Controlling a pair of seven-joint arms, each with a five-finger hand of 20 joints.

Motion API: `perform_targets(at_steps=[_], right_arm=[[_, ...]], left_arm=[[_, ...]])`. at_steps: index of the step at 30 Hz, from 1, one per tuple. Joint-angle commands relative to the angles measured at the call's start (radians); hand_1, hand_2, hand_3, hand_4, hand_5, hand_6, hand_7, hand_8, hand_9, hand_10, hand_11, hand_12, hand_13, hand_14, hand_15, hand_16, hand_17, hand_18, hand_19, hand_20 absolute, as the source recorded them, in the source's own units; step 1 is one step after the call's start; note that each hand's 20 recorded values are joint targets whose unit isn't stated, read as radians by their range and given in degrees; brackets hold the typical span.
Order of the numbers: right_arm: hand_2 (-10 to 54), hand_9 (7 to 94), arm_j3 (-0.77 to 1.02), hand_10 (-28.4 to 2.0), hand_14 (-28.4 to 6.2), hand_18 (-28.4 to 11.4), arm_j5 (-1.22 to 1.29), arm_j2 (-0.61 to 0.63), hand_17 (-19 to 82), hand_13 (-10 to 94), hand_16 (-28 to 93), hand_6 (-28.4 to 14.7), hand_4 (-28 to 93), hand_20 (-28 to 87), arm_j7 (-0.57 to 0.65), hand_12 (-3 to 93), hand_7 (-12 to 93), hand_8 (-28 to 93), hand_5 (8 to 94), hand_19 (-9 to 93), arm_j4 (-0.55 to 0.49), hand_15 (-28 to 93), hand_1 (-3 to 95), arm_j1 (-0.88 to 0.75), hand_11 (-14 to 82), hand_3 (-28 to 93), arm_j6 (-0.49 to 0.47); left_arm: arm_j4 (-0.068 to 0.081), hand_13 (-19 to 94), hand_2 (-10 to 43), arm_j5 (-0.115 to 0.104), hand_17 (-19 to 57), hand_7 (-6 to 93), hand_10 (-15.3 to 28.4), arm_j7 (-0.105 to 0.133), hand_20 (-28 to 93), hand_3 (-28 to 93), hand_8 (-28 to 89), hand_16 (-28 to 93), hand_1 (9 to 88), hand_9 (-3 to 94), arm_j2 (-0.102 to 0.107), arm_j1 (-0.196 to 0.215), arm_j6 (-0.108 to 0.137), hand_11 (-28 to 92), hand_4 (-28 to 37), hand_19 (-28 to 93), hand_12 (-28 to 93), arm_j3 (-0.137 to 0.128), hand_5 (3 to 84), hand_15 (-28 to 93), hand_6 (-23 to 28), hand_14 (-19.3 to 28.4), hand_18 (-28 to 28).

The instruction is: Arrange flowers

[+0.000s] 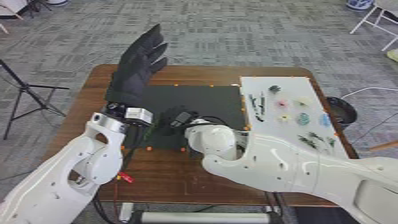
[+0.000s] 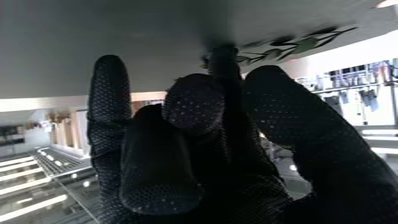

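In the head view, my left hand (image 1: 140,67) is raised beyond the left side of the black mat (image 1: 195,94), its fingers straight. My right hand (image 1: 180,119) is low over the mat's middle, partly covered by its own wrist. A thin green stem (image 1: 158,121) lies just left of it. On the white board (image 1: 258,82) are a pink flower (image 1: 282,103), yellow flower (image 1: 284,118), blue flower (image 1: 324,120) and green sprigs (image 1: 308,142). In the right wrist view, my right hand (image 2: 200,102) has relaxed fingers, one fingertip beside a leafy sprig (image 2: 306,45); contact is unclear.
Dark stems (image 1: 258,106) and a dark green leaf piece (image 1: 274,89) also lie on the board. A small red object (image 1: 125,177) is near the table's front left. A black round container (image 1: 341,111) stands off the right edge, and a tripod (image 1: 27,86) beyond the left.
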Motion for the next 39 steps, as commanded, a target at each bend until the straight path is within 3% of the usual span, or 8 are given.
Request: perform_targets(at_steps=[1, 5, 26, 34, 39], right_arm=[[13.4, 77.1, -0.011, -13.2, -8.2, -19.6, -0.005, 0.026, 26, 80, 28, -2.5, 4, 25, 0.035, 39.5, 11, -11, 50.8, 66, 0.056, 91, 17.5, -0.028, 62.9, 93, -0.028], [13.5, 77.0, -0.021, -13.2, -8.2, -19.6, 0.004, 0.037, 26, 80, 28, -2.5, 4, 25, -0.003, 39.4, 11, -11, 50.8, 66, 0.048, 91, 17.4, -0.025, 63.0, 93, -0.009], [12.9, 76.6, 0.028, -12.9, -8.3, -19.8, 0.021, -0.016, 26, 79, 28, -1.0, 3, 26, -0.018, 40.0, 11, -11, 48.5, 65, 0.074, 91, 18.1, -0.041, 62.7, 93, 0.012], [12.6, 76.4, 0.041, -12.8, -8.4, -19.8, 0.048, 0.005, 26, 79, 28, 0.2, 3, 26, -0.109, 40.9, 12, -11, 46.3, 65, 0.050, 91, 18.6, -0.052, 62.3, 93, 0.101], [11.9, 76.5, 0.046, -12.7, -8.4, -19.7, 0.039, 0.009, 26, 79, 28, 0.8, 3, 26, -0.105, 41.3, 12, -11, 45.4, 64, 0.037, 91, 18.9, -0.055, 61.9, 93, 0.116]], left_arm=[[-0.007, 11, -5.9, -0.002, -13.8, 14.6, 8.7, 0.001, 12, 65, -7, 11, 27.6, 15.3, -0.003, 0.005, 0.006, 12, -24.3, 33, 23, -0.006, 22.7, 14, 1.0, 11.2, 18.6], [-0.006, 11, -6.0, -0.004, -13.8, 14.6, 8.6, 0.003, 12, 65, -7, 11, 27.5, 15.4, -0.002, 0.001, 0.016, 12, -24.3, 33, 23, -0.003, 22.7, 14, 0.9, 11.2, 18.6], [-0.002, 11, -5.9, -0.004, -13.8, 14.7, 8.6, 0.002, 12, 65, -7, 11, 27.5, 15.4, -0.007, -0.003, 0.011, 12, -24.5, 33, 23, 0.003, 22.7, 14, 1.0, 11.2, 18.6], [-0.003, 11, -5.8, -0.004, -13.8, 14.7, 8.7, 0.001, 12, 65, -7, 11, 27.5, 15.4, -0.006, 0.002, 0.012, 12, -24.4, 33, 23, -0.001, 22.8, 14, 1.0, 11.3, 18.6], [-0.002, 11, -5.8, -0.004, -13.8, 14.8, 8.7, 0.003, 12, 65, -7, 11, 27.4, 15.4, -0.006, -0.001, 0.013, 12, -24.4, 33, 23, 0.002, 22.7, 14, 1.0, 11.3, 18.6]])
